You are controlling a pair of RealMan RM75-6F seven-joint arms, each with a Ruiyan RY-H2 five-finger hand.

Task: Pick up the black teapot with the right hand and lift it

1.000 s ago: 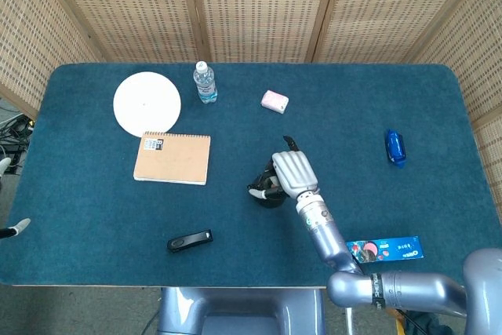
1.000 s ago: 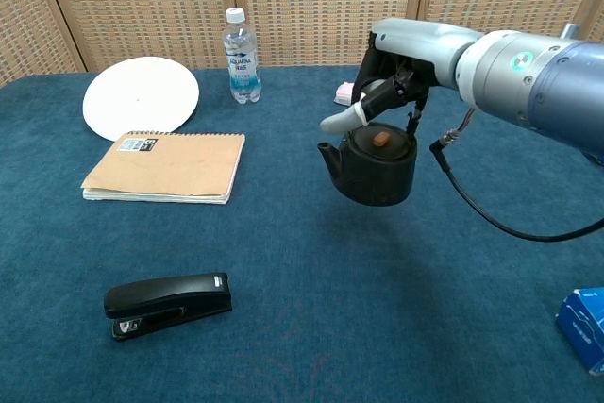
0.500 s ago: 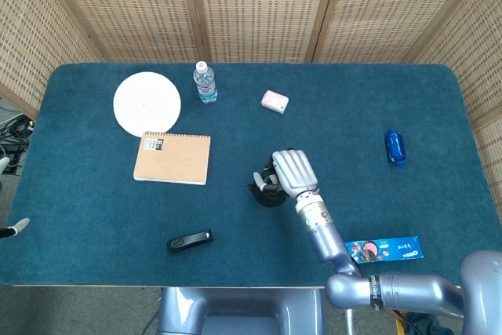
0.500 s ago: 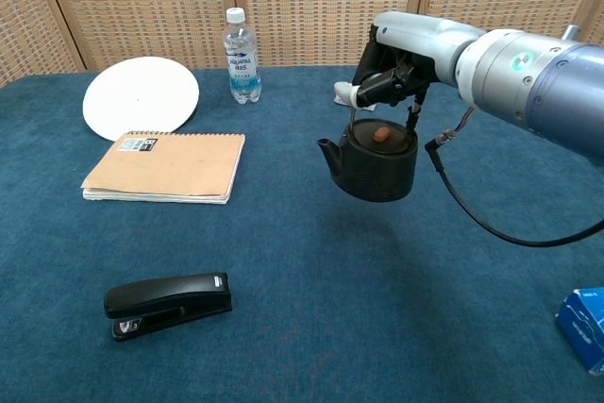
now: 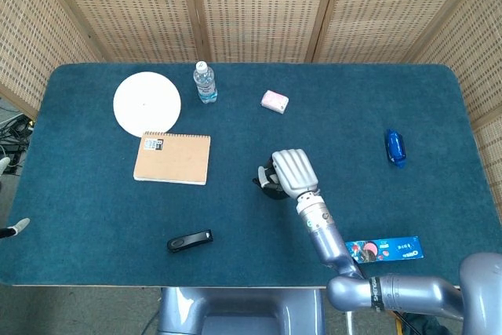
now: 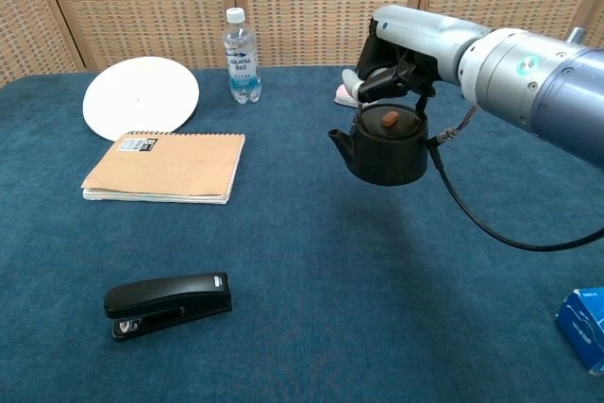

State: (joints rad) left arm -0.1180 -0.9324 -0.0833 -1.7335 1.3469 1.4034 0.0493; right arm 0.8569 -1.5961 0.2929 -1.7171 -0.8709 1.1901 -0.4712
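one black teapot [image 6: 386, 147], one right hand [image 6: 392, 77], lifted

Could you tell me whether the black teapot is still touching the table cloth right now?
Apart. In the chest view the black teapot hangs from the right hand, with blue table showing below its base.

blue-carpeted table [image 5: 94, 217], woven wicker screens [image 5: 259, 5]

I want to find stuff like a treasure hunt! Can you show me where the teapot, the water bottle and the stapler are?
black teapot [image 6: 385, 150], chest view, on its round body.
water bottle [image 6: 243, 61], chest view, on its label.
stapler [image 6: 168, 296], chest view, on its top arm.
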